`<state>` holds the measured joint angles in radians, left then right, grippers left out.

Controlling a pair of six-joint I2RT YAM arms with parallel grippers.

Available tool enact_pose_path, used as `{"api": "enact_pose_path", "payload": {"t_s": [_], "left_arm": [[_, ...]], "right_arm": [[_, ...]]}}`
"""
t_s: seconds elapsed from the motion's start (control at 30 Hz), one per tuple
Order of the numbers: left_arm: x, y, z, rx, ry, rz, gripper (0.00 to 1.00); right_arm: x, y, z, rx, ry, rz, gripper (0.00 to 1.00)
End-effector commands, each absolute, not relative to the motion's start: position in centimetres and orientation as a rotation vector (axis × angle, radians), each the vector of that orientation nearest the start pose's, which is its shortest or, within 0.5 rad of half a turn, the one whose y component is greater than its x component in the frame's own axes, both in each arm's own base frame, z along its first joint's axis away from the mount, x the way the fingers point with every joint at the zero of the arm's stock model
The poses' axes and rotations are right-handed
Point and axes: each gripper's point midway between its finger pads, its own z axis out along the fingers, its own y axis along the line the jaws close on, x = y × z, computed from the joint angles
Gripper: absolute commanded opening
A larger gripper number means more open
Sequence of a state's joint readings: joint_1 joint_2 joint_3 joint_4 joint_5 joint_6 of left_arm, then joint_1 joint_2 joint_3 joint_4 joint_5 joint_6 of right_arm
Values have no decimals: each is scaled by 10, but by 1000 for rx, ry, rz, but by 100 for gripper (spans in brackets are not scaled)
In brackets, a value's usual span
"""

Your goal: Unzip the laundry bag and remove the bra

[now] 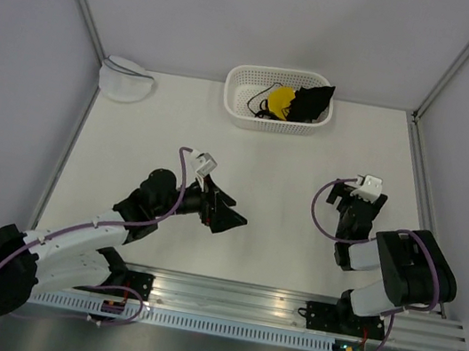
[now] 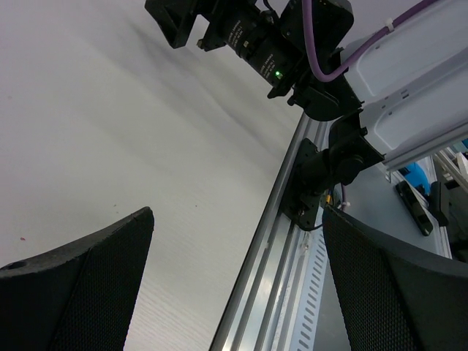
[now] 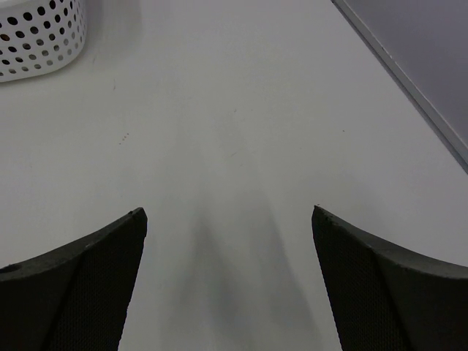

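Note:
The laundry bag (image 1: 125, 79), a round white mesh pouch, lies at the far left corner of the table, against the wall. The bra (image 1: 281, 100), with a yellow cup and black fabric, lies inside the white perforated basket (image 1: 238, 109) at the back centre. My left gripper (image 1: 232, 213) is open and empty over the middle of the table, pointing right; in the left wrist view (image 2: 238, 212) nothing is between its fingers. My right gripper (image 1: 362, 200) is open and empty at the right, pointing away; the right wrist view (image 3: 229, 210) shows only bare table between the fingers.
The basket's corner (image 3: 36, 36) shows at the top left of the right wrist view. The metal rail (image 2: 278, 241) along the near table edge and the right arm (image 2: 292, 44) show in the left wrist view. Walls enclose the table on the left, back and right.

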<state>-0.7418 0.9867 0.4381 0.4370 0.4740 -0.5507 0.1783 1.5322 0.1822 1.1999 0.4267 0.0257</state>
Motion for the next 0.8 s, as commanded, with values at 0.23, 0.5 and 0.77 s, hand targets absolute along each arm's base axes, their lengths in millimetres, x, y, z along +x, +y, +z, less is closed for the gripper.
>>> {"api": "enact_pose_path", "payload": {"t_s": [0.23,0.5,0.77], "left_arm": [[181,-313,235,611,1641,-1405,100],[222,-354,207,510,1773,-1445,100],[232,-392,211,481,1818,-1516,100]], "right_arm": [[366,-5,98,195,1620,-168,98],[366,-5,99,195,1610,-167,98],[366,-5,100,198,1608,-167,98]]}}
